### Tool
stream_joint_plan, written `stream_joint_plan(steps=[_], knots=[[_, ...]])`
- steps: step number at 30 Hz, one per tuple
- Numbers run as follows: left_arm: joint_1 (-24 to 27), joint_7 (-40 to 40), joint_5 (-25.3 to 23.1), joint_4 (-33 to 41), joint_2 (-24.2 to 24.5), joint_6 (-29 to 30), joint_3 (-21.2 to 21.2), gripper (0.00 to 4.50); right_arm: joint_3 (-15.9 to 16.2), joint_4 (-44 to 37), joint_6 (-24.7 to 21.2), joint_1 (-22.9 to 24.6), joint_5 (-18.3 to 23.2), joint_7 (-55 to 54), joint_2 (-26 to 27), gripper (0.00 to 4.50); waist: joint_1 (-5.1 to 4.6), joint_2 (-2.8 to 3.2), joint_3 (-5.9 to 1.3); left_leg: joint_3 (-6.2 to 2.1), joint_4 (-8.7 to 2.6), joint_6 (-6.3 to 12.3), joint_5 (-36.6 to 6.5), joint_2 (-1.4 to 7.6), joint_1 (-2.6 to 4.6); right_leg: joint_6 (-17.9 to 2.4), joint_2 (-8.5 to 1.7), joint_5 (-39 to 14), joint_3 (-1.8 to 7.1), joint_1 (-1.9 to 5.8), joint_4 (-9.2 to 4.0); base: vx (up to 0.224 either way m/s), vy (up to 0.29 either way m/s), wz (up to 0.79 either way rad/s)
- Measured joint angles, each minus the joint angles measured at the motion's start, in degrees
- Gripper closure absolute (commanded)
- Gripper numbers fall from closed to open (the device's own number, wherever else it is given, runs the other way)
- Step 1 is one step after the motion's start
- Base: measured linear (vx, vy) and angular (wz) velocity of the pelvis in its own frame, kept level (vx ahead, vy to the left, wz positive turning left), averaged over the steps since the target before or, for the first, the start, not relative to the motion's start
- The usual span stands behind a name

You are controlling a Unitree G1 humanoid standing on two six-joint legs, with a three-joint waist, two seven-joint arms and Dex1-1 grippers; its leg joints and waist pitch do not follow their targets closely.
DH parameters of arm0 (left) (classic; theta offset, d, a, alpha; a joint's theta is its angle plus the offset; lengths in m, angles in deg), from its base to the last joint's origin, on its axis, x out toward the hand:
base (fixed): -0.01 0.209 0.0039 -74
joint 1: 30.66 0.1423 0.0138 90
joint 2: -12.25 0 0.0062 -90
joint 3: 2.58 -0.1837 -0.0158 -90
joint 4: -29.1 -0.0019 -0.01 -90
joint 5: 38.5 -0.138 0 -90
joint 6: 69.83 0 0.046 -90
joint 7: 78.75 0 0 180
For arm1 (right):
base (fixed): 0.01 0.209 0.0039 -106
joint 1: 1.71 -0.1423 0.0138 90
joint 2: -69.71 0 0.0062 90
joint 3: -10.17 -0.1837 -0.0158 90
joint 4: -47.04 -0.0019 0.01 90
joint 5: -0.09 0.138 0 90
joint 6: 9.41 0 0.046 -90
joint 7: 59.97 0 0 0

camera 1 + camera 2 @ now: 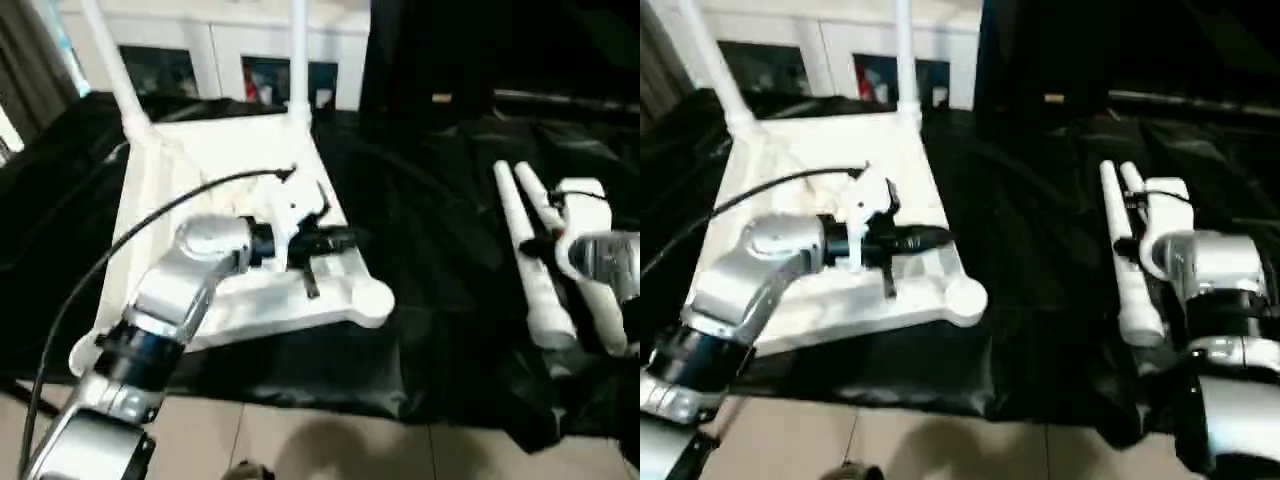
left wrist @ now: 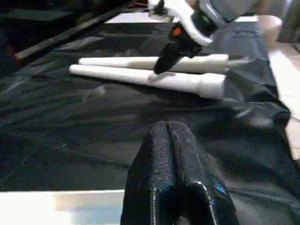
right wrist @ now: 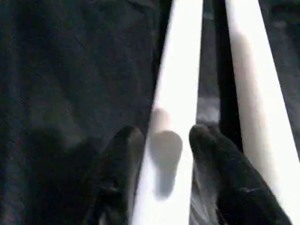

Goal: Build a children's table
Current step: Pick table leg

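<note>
The children's table top point(image 1: 215, 150) lies upside down, white, on the left of the black-draped work table. Two white legs point(image 1: 298, 50) point(image 1: 113, 65) stand upright in its far corner sockets. My left gripper point(image 1: 345, 240) hovers over the top's near right part, pointing right, fingers point(image 2: 161, 150) shut on nothing. Two more white legs point(image 1: 528, 265) lie side by side on the cloth at the right. My right gripper point(image 3: 161, 138) is down over them, open, one black finger point(image 3: 123, 157) on each side of one leg point(image 3: 180, 70). The second leg point(image 3: 255, 93) lies just beside it.
The top's empty near right corner socket point(image 1: 372, 300) sits close to the work table's front edge point(image 1: 330, 395), with tiled floor below. A black cable point(image 1: 150, 215) arcs over my left forearm. White cabinets point(image 1: 220, 50) stand behind the table.
</note>
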Motion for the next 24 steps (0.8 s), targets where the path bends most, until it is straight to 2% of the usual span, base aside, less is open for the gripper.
stream_joint_plan(steps=[1,9,12,16,18,24], knots=[[0.1,0.8,0.4,1.1,0.4,1.3,-0.3,4.16,-0.2,0.6,0.4,-0.1,0.0,-0.8,0.0,2.19,-0.08,0.11,0.03,0.01,0.06,0.01,0.0,-0.01,0.0,0.0,-0.01,0.0,0.03,0.0,0.04,0.0,0.0,0.0],[1.0,3.3,3.2,6.2,2.6,8.2,-1.9,3.63,-0.5,3.1,-1.0,-2.1,0.0,0.2,-0.7,1.68,-0.22,0.3,0.05,0.01,0.19,-0.01,0.0,0.02,0.03,0.0,-0.01,0.0,0.05,-0.05,0.31,0.0,0.0,0.0],[1.0,3.5,3.3,7.1,3.0,9.2,-1.9,3.29,0.8,5.2,-3.1,-2.1,0.3,2.7,-1.0,1.35,-0.23,0.3,0.05,0.01,0.25,0.0,0.0,0.01,0.01,0.0,-0.02,0.0,0.07,-0.04,0.3,0.0,0.0,0.0],[1.0,3.5,3.3,8.0,3.3,10.2,-1.9,2.96,2.3,7.7,-5.3,-1.9,0.4,4.9,-0.9,1.22,-0.18,0.31,0.05,0.01,0.25,0.0,0.0,0.02,0.01,0.0,-0.02,0.0,0.06,-0.05,0.33,0.0,0.0,0.0],[1.0,3.5,3.3,8.2,3.5,10.4,-1.9,2.8,2.3,8.6,-5.4,-1.8,0.3,4.7,-0.9,1.51,-0.16,0.31,0.05,0.01,0.25,0.0,0.0,0.02,0.01,0.0,-0.02,0.0,0.06,-0.05,0.34,0.0,0.0,0.0],[1.0,3.5,3.8,8.9,3.7,11.3,-1.9,2.34,2.2,8.9,-5.4,-1.8,0.4,4.6,-0.9,1.99,-0.15,0.3,0.05,0.01,0.28,0.0,0.0,0.02,0.01,0.0,-0.02,0.0,0.07,-0.05,0.35,0.0,0.0,0.0]])
